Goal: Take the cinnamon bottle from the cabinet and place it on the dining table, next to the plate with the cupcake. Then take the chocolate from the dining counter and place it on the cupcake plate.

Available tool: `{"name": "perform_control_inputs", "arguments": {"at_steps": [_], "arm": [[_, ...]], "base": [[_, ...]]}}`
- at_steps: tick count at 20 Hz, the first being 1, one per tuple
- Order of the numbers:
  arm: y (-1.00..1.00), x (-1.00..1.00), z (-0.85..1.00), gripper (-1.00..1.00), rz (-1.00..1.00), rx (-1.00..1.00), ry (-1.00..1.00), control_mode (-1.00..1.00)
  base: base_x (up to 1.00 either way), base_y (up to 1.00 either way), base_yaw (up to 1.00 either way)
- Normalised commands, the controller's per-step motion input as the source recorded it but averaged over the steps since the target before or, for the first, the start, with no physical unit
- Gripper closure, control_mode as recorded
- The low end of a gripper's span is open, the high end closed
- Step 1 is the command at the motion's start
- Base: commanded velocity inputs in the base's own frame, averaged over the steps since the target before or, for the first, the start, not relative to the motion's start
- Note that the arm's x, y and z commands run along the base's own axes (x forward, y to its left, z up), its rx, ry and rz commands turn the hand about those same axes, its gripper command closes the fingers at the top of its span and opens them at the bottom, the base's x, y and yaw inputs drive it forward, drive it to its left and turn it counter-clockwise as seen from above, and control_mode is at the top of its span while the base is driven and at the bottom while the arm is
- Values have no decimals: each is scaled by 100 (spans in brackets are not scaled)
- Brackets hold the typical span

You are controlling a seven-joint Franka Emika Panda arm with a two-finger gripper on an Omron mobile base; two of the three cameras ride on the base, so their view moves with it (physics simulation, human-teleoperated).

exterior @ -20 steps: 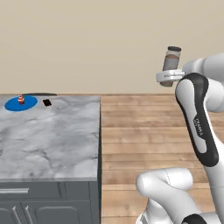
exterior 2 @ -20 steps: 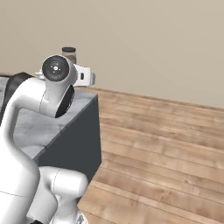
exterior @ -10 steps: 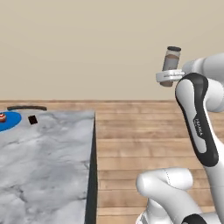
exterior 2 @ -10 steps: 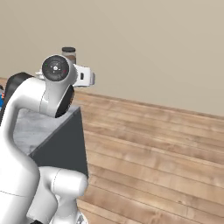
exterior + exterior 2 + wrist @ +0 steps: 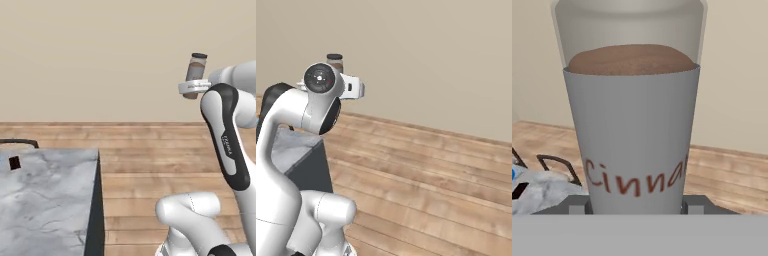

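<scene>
Cinnamon bottle (image 5: 195,75) is clamped in the tool (image 5: 194,88), held upright and high in the air, well above the wood floor (image 5: 165,160) and off to the right of the bench (image 5: 45,200). Tool fingers grip it low on the body; dark cap (image 5: 199,55) on top, brown powder visible through the clear upper part.

Right base view: bottle's cap and upper part (image 5: 334,61) pokes up behind the arm's round joint (image 5: 320,78); the rest is hidden by the arm.

Hand view: bottle (image 5: 632,130) sits dead centre between the fingers (image 5: 577,205), grey label with red "Cinna…" lettering facing the camera, powder level just above the label edge.

Bench: marble top, dark base, lower left of the left base view. Small dark flat rectangle, the chocolate (image 5: 15,162), lies on it near the left edge. A sliver of blue at the frame edge beside it could be the plate; too little shows to tell. A dark curved rail (image 5: 22,142) runs along the bench's far edge. In the hand view, the bench corner (image 5: 542,192) and two dark loop shapes (image 5: 559,165) show at lower left.

Beige wall (image 5: 100,60) behind everything.
</scene>
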Motion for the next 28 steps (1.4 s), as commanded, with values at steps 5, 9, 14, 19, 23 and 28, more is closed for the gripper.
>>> {"name": "perform_control_inputs", "arguments": {"at_steps": [5, 9, 14, 19, 23, 28], "arm": [[0, 0, 0, 100, 0, 0, 0, 100], [0, 0, 0, 100, 0, 0, 0, 100], [0, 0, 0, 100, 0, 0, 0, 100], [0, 0, 0, 100, 0, 0, 0, 100], [0, 0, 0, 100, 0, 0, 0, 100], [0, 0, 0, 100, 0, 0, 0, 100]], "base": [[83, -32, 4], [88, -18, 9], [89, -15, 10], [89, -13, 11], [86, -5, 19], [77, -1, 23]]}}
